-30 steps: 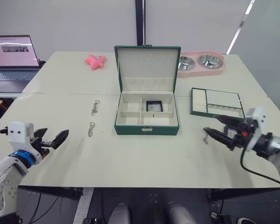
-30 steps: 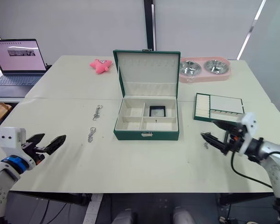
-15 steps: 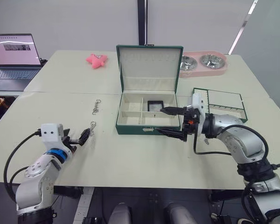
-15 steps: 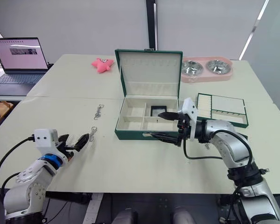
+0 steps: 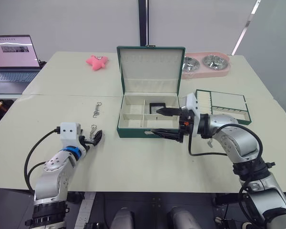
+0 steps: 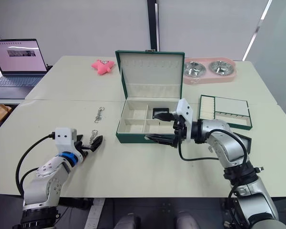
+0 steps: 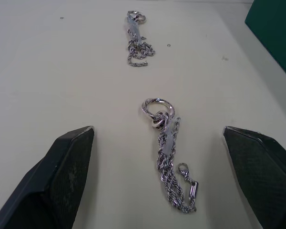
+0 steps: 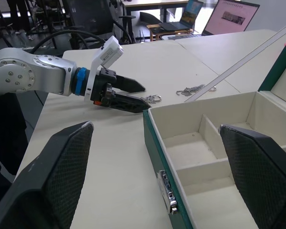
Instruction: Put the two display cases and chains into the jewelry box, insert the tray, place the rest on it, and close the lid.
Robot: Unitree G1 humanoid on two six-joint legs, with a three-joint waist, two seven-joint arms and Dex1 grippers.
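Both arms have swung inward since a second ago. The left gripper [image 7: 164, 157] now straddles the nearer chain [image 7: 169, 160], fingers spread wide, nothing gripped; the farther chain [image 5: 97, 109] lies just beyond. The right gripper [image 5: 164, 122], also spread and empty, hovers at the jewelry box [image 5: 150, 132] front. One display case [image 5: 157, 108] sits in a rear compartment. The tray [image 5: 222, 105] waits beside the box, the lid [image 5: 150, 67] stands open: most of the task remains.

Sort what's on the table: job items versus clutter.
Job: jewelry box, lid, one display case inside it, tray, near chain, far chain.

Clutter: laptop, pink star toy, pink double-bowl tray.
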